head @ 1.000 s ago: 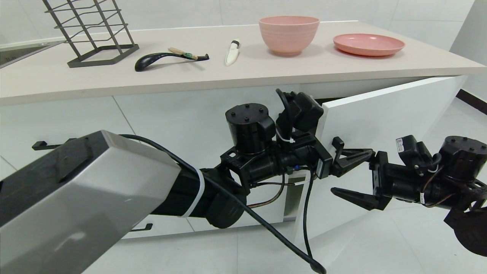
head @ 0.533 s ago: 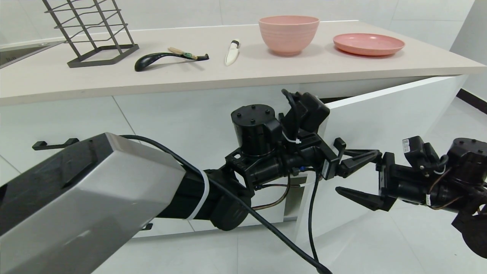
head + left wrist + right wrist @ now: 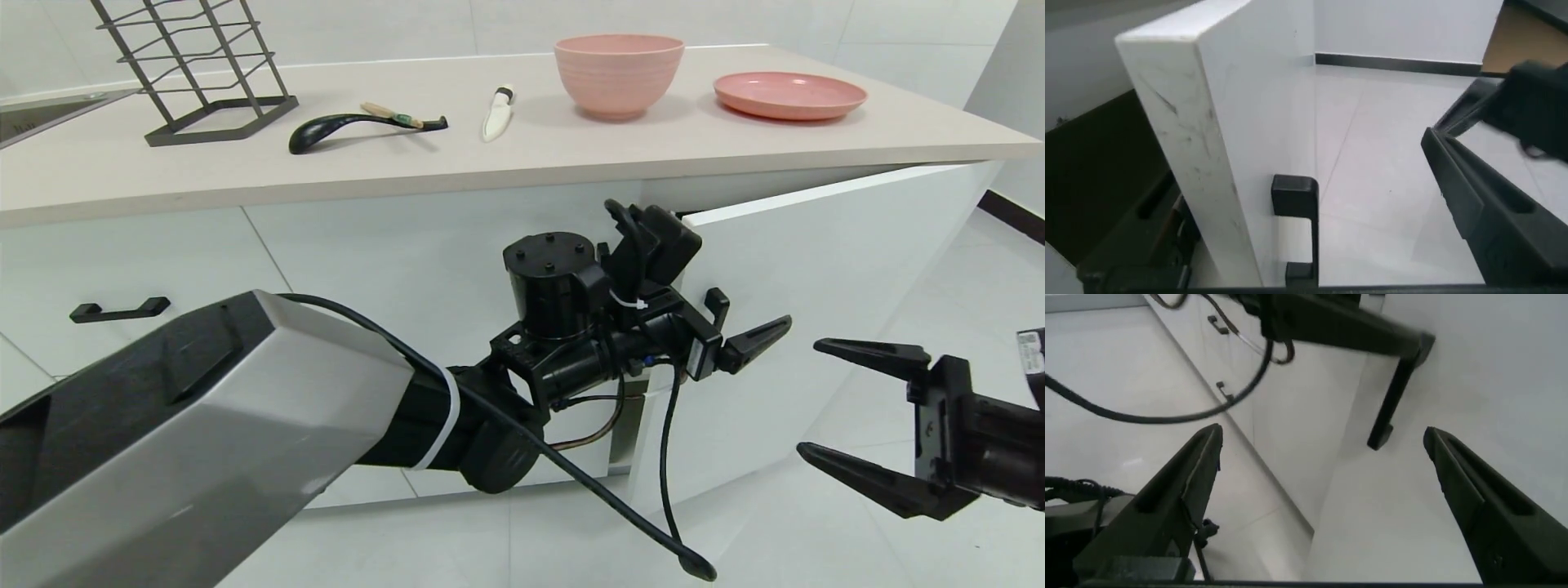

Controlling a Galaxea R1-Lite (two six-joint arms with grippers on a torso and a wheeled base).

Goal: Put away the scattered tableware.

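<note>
Your left hand (image 3: 735,339) is at the free edge of the open cabinet door (image 3: 816,269), spread wide and straddling that edge. One finger sits outside over the white face, pointing to your right, and the other is behind the door on the dark cabinet side. From the left wrist you see the door's edge (image 3: 1200,163) between the fingers, with the black door handle (image 3: 1297,196) just beside it. There's a gap between the outer finger and the door face, so nothing is gripped. Right hand (image 3: 812,398) hangs low to the right, near the door's outer face. It's wide open too and holding nothing, fingers aimed toward the left hand. Its own camera looks at the door handle (image 3: 1395,400) between its fingers.

All the tableware is up on the counter (image 3: 571,155), well above both hands. Black spoon (image 3: 359,124) lies flat, long axis running left to right, bowl end to the left, handle tip to the right. A wooden stick (image 3: 392,114) rests at an angle against that handle. White knife (image 3: 498,113) lies just right of it, long axis roughly front to back, leaning slightly. Pink bowl (image 3: 619,73) stands mouth up further right. Pink plate (image 3: 790,94) lies flat beyond it, near the right end, above the open door. Wire rack (image 3: 220,122) stands left of the spoon and further back, with the sink (image 3: 41,114) at the far left. The left arm's cable (image 3: 620,514) droops below the hand.
</note>
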